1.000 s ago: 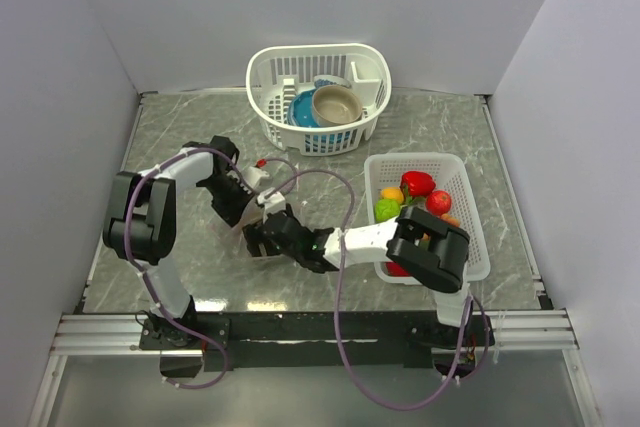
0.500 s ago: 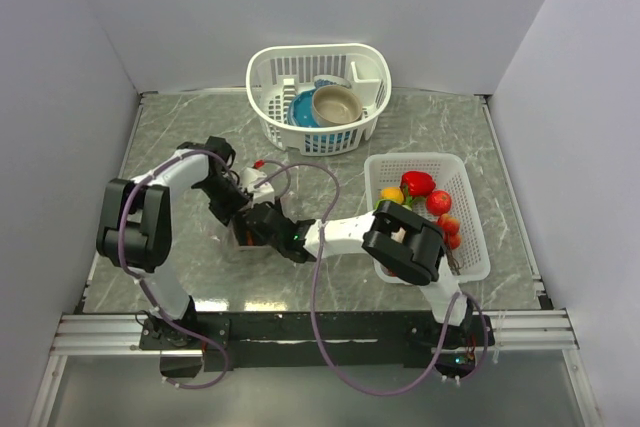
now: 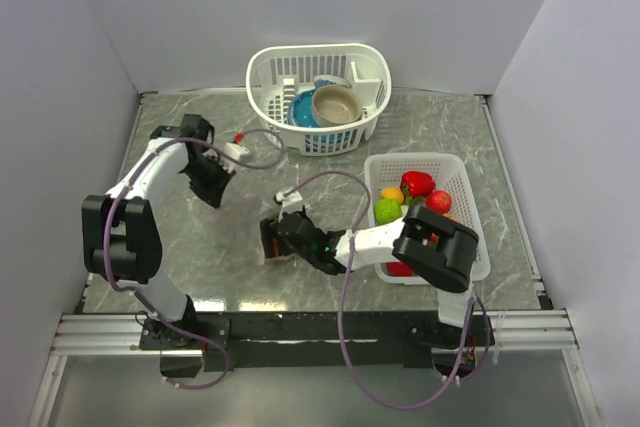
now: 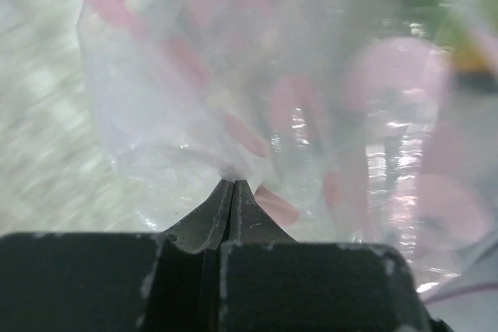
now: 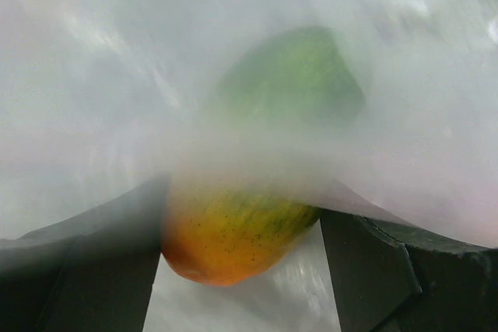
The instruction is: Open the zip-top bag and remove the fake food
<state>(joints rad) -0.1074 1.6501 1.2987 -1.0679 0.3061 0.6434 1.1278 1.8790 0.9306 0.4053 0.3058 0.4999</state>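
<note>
Whereas the two end effectors were pressed together over the grey marbled table [image 3: 180, 247] half a second ago, the left end effector [image 4: 233, 183] has since drawn back and outward, well apart from the right end effector [image 5: 243, 207]. The left one is clamped tight on a fold of the small clear plastic zip-top bag [image 4: 233, 99], which spreads just ahead of its tips. The right one stands wide, with an orange-and-green plastic fruit [image 5: 233, 242] between its fingers [image 5: 85, 270]. Bag film is draped just above the fruit, and whether the fingers press it cannot be told. More glossy plastic fruits [image 3: 417, 184] lie in a white mesh basket [image 3: 470, 247], well off to that end effector's right.
</note>
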